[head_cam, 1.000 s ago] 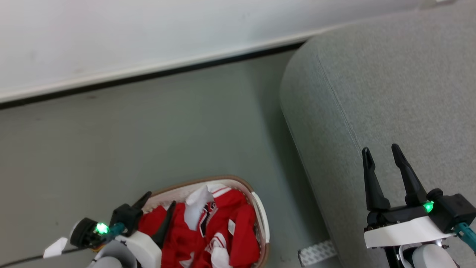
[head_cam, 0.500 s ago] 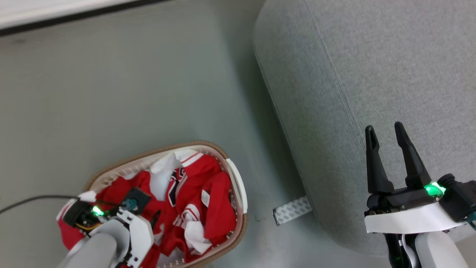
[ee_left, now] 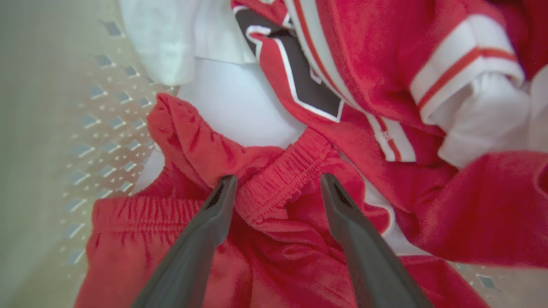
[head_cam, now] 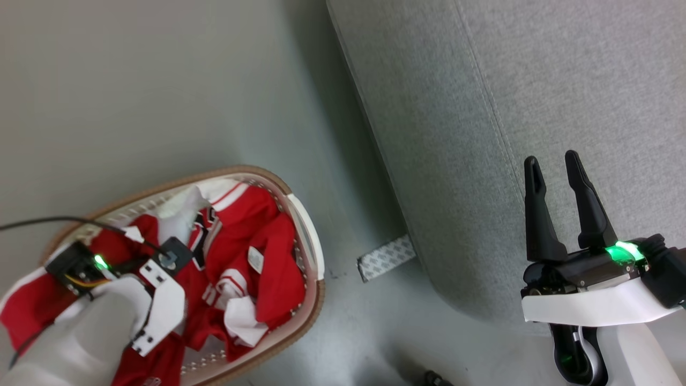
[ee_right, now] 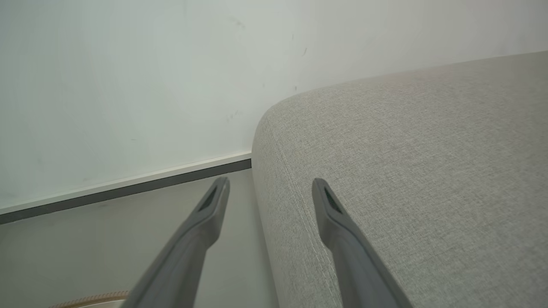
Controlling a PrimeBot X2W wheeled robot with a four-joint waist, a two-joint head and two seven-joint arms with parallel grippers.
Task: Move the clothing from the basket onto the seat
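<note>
Item, the basket (head_cam: 236, 172): white perforated walls and brown rim, standing on the grey-green floor (head_cam: 161, 80) at the lower left of the head view, apart from the seat (head_cam: 563, 80), with a band of floor between them. Item, the clothing (head_cam: 262, 225): red garments with white bands and thin stripes, heaped inside the basket; one red fold with a white edge lies at the basket's left end beside the pale forearm. Item, the left gripper (ee_left: 278, 179): lowered into the basket, its two dark fingers spread wide to either side of a gathered red elastic waistband (ee_left: 274, 190), tips down at the cloth, nothing pinched between them; whether they touch the fabric cannot be told. Item, the right gripper (head_cam: 551, 158): fingers parted and empty, held over the seat beside its stitched seam (head_cam: 493, 107), pointing up the head view, a green light (head_cam: 619, 252) glowing on its wrist. Item, the seat: large light-grey fabric cushion with a rounded corner, at the right of the head view. Sundries: a black cable (head_cam: 53, 220) running to the left wrist; a patterned grey-white strip (head_cam: 386, 258) flat on the floor at the foot of the seat; a white wall (ee_right: 128, 85) with a white-edged dark grey skirting board (ee_right: 128, 182) beyond the seat's corner in the right wrist view
</note>
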